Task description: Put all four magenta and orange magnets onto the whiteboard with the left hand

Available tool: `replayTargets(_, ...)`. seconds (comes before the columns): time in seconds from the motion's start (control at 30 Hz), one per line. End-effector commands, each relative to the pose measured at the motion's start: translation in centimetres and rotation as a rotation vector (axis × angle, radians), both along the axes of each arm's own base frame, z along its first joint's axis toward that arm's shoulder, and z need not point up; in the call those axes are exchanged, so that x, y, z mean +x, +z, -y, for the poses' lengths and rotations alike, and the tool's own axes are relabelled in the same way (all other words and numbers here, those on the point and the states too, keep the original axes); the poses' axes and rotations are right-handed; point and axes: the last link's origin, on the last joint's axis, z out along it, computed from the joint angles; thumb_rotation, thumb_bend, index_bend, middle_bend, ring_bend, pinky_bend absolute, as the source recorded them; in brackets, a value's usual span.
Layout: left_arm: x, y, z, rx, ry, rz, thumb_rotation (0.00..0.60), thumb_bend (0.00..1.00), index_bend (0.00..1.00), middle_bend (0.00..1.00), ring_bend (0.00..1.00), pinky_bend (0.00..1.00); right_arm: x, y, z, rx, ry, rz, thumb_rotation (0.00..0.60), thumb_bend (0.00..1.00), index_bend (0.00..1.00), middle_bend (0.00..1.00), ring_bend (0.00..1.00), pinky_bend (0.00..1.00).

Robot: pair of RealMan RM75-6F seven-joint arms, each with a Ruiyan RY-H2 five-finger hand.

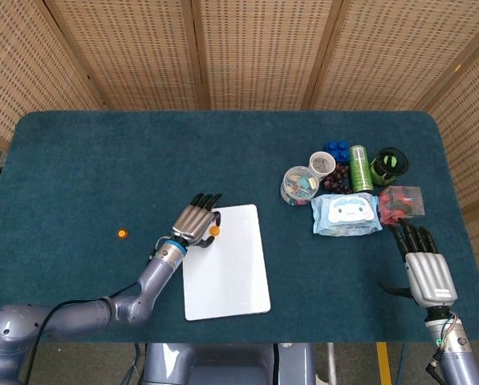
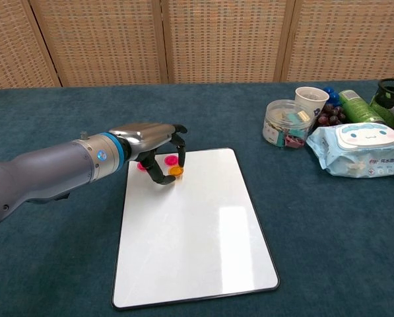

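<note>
My left hand (image 2: pixel 156 146) is curled over the whiteboard (image 2: pixel 197 238) near its 11 o'clock corner, thumb and a fingertip pinching an orange magnet (image 2: pixel 176 172) right at the board's surface. Two magenta magnets (image 2: pixel 171 159) sit close by up there, one just past my fingertips and another (image 2: pixel 142 166) showing under the hand at the board's left edge. I can't tell whether the orange one is fully seated, since my fingers hide its underside. I'd say the thing now is to press it flat, loosen the pinch gently, and lift straight up so I don't drag it or knock the magenta ones. One more orange magnet (image 1: pixel 122 233) lies alone on the bench (image 1: pixel 103 160), well out at 9 o'clock from the board, and that looks like my next fetch. Nothing lies between here and there. Over at 2 o'clock sit a wipes pack (image 1: pixel 347 213), a clear tub (image 1: pixel 300 184), a paper cup (image 1: pixel 322 164) and a green can (image 1: pixel 359 168), all well apart from my work. My right hand (image 1: pixel 424 269) rests at 4 o'clock, fingers straight and holding nothing.
</note>
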Motion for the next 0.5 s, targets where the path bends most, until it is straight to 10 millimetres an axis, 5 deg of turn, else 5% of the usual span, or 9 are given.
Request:
replayTargets(0.03, 0.1, 0.0, 0.0, 0.003, 0.001, 0.003, 0.6, 0.35, 0.33, 0.0, 0.0, 0.0, 0.0, 0.0, 0.0, 0.001, 0.0, 0.0, 0.6, 0.14, 0.0, 0.0, 0.0, 0.0)
replayTargets(0.5, -0.5, 2.6, 0.2, 0.033, -0.009, 0.058, 0.6, 0.34, 0.25, 0.0, 0.0, 0.0, 0.0, 0.0, 0.0, 0.002, 0.001, -0.002, 0.6, 0.14, 0.0, 0.0, 0.0, 0.0)
